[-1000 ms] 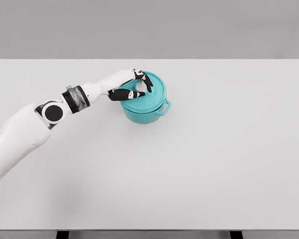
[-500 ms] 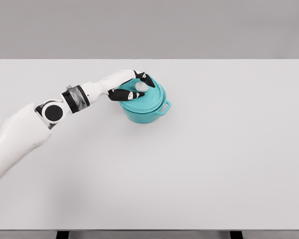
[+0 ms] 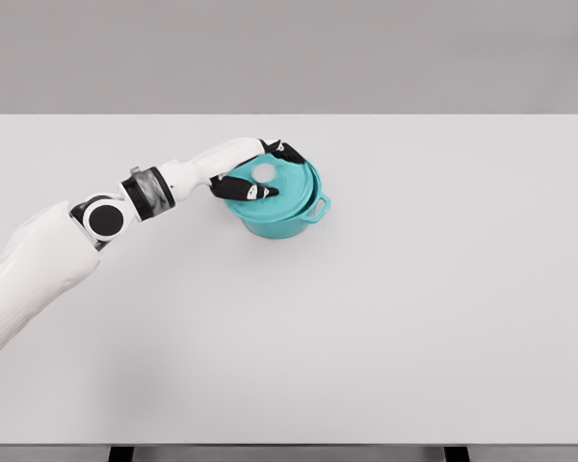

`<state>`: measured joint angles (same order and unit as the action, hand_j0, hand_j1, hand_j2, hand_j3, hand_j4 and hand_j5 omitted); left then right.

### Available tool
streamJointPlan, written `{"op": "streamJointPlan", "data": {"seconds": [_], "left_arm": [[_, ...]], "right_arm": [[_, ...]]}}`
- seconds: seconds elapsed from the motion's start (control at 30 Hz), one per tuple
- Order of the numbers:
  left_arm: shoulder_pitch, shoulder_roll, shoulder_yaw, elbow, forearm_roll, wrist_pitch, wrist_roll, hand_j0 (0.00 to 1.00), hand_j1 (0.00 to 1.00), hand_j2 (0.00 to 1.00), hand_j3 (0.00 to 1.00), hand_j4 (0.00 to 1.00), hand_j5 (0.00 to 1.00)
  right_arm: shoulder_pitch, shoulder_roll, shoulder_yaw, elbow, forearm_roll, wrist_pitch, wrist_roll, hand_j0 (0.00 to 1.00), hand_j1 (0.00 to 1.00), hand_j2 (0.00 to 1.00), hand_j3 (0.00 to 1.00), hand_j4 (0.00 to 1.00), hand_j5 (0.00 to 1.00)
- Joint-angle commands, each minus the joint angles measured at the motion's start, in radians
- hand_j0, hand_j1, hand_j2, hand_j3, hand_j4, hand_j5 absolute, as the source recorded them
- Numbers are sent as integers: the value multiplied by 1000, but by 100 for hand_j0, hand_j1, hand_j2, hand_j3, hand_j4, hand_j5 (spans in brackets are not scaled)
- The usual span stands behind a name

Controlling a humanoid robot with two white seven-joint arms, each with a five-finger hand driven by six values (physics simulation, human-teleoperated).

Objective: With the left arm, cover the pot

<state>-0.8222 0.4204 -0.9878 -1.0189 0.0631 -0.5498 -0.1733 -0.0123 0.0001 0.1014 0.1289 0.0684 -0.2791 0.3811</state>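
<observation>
Fingers: the black-tipped fingers [image 3: 260,192] of the left hand [image 3: 255,171] are spread loosely around the pale knob [image 3: 264,171], one at its near side and others at its far side; whether they touch it I cannot tell, so I judge nothing firmly held.
Lid: the teal lid [image 3: 281,185] sits on the teal pot [image 3: 277,217], looking askew and shifted left (the left rim is hidden by the hand).
Pot: left of the table's middle, toward the far side, its side handle [image 3: 319,207] pointing right.
Arm: the left arm [image 3: 106,217] comes in from the lower left.
Risk: a fingertip could catch the knob as the hand leaves and drag the lid further askew or nudge the pot; lifting clear before pulling back would likely avoid that.
Room: the white table [image 3: 443,318] lies bare around the pot, with the far edge nearest and the other edges well apart.
</observation>
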Motion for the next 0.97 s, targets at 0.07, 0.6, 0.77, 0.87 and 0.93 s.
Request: {"op": "streamJointPlan", "data": {"seconds": [0.07, 0.6, 0.77, 0.87, 0.93], "left_arm": [[0, -6, 3, 0, 3, -2, 3, 80, 80, 80, 80, 80, 80], [-9, 380, 14, -414, 221, -2, -95, 100, 100, 100, 100, 100, 100], [244, 590, 204, -529, 225, -61, -101, 100, 100, 100, 100, 100, 100], [364, 603, 310, -524, 215, -61, -100, 100, 100, 100, 100, 100, 100], [365, 603, 310, -523, 213, -61, -97, 100, 100, 100, 100, 100, 100]], "right_arm": [[0, 0, 0, 0, 1, 0, 1, 100, 100, 100, 100, 100, 100], [0, 0, 0, 0, 1, 0, -1, 100, 100, 100, 100, 100, 100], [0, 0, 0, 0, 1, 0, -1, 100, 100, 100, 100, 100, 100], [0, 0, 0, 0, 1, 0, 1, 100, 100, 100, 100, 100, 100], [0, 0, 0, 0, 1, 0, -1, 100, 100, 100, 100, 100, 100]]}}
